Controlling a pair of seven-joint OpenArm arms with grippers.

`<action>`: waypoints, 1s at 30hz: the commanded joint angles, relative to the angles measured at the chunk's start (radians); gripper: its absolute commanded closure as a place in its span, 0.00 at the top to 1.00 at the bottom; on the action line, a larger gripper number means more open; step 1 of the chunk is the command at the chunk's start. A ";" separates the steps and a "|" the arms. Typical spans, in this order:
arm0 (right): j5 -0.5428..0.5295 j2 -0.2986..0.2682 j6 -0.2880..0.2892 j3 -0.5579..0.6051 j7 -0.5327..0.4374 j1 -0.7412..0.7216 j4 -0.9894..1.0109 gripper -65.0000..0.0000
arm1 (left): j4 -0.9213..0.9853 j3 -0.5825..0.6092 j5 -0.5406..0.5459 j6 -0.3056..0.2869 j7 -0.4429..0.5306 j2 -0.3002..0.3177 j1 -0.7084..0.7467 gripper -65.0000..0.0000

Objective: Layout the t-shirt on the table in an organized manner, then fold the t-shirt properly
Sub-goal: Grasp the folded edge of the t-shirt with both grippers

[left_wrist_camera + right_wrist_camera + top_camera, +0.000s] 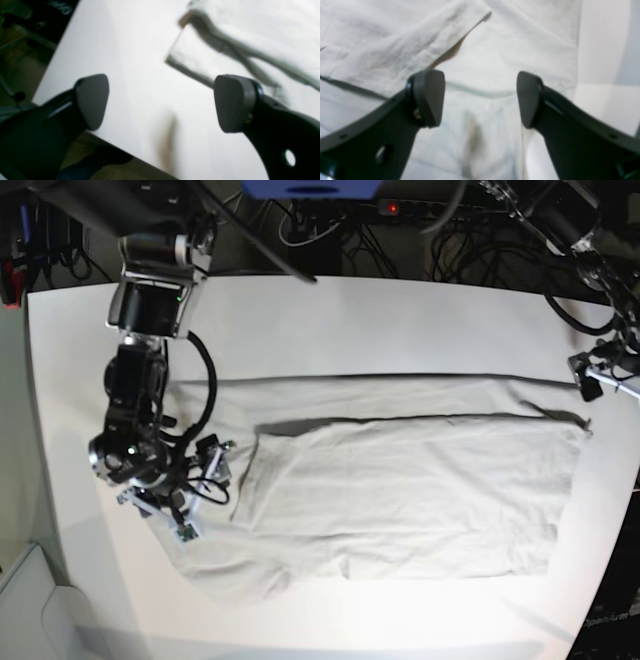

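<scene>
Right now both of my grippers stand spread with nothing between the pads: my right gripper (480, 98) hovers just over the left end of the t-shirt (400, 480), and my left gripper (160, 102) hangs above bare table (330, 320) at the far right, with the shirt's edge just beyond it. The risk I see is in the next grab. If my right gripper closes where it is, it could pinch more than one layer, because a folded flap lies across the body right there and the sleeve beneath it sticks out toward the near left; pulling on that bunch would drag the stack askew instead of folding it cleanly. My left side has a different problem: a grab that lands short of the cloth would close on nothing, and a careless sweep could push the right edge into a ridge. The table looks glossy, so I judge the cloth may slide rather than stay put if only one end is tugged. As for the shirt, it lies across the middle of the table as a long pale grey-beige band running left to right, with a narrower strip showing along its far side and a wider panel laid over it toward the near side. It is fairly flat, with soft creases, and the lumpiest part is the near-left corner beside my right arm.
</scene>
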State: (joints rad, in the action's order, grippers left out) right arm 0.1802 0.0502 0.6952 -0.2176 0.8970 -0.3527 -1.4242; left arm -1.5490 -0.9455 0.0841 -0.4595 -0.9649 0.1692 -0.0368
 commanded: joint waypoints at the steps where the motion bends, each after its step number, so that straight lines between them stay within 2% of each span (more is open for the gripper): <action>1: -0.015 0.000 0.003 0.001 -0.022 -0.001 -0.054 0.71 | -0.003 0.001 0.023 -0.003 0.021 0.023 -0.013 1.00; 4: -0.015 -0.003 0.003 -0.009 -0.022 0.080 -0.145 0.71 | 0.035 0.003 0.029 -0.003 0.036 0.025 -0.035 1.00; 10: -0.015 -0.006 0.003 -0.084 -0.022 0.205 -0.247 0.71 | 0.167 0.007 0.021 -0.002 0.162 0.028 -0.085 1.00; 19: -0.015 -0.017 0.003 -0.190 -0.022 0.281 -0.315 0.71 | 0.356 0.105 0.021 0.012 0.246 0.056 -0.150 1.00; 24: -0.015 -0.033 0.003 -0.239 -0.022 0.294 -0.333 0.71 | 0.368 0.105 0.021 0.014 0.248 0.056 -0.159 1.00; 30: -0.015 -0.065 0.003 -0.245 -0.022 0.298 -0.332 0.71 | 0.325 0.096 0.019 0.014 0.241 0.057 -0.131 1.00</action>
State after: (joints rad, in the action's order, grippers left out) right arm 0.1764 -0.0090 0.6952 -0.4637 0.8928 -0.0383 -1.7405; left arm -1.2057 -0.8471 0.0948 -0.4530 -0.7361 0.2070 -0.1600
